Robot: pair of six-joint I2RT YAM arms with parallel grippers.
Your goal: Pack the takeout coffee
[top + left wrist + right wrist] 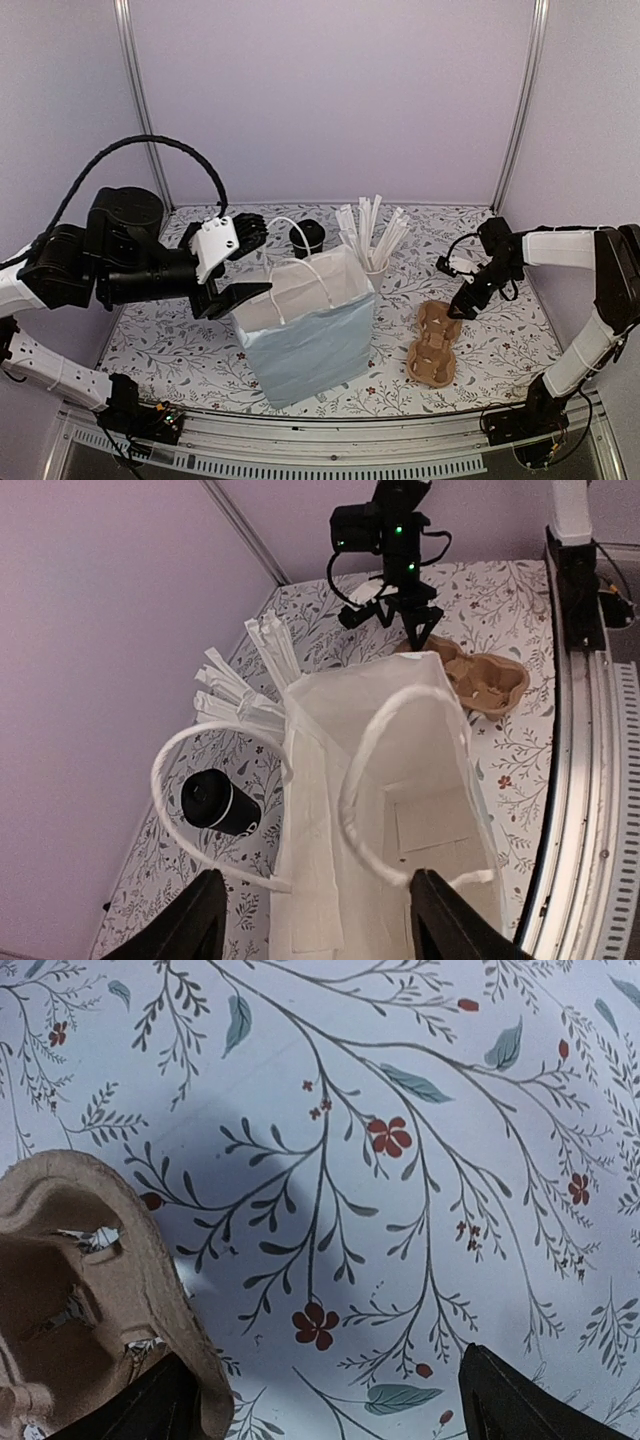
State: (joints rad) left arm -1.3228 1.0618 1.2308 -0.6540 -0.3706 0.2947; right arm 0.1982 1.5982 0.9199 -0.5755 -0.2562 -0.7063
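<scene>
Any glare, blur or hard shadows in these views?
Top external: even, soft light, no glare on the paper bag. Left wrist: bag's white inside nearly washed out, left pincer fingers dark and soft. Right wrist: print sharp, a soft shadow on the tablecloth beside the cup carrier, right pincer fingers blurred.

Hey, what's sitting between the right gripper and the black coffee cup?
In the top view, the white cup of wrapped sticks stands between the right gripper and the black coffee cup, with the paper bag close beside.

We see only the top of the black cup (pixel 307 236) behind the paper bag (pixel 310 330); the right wrist frame's lower-left edge crops the cardboard carrier (pixel 80 1260).
</scene>
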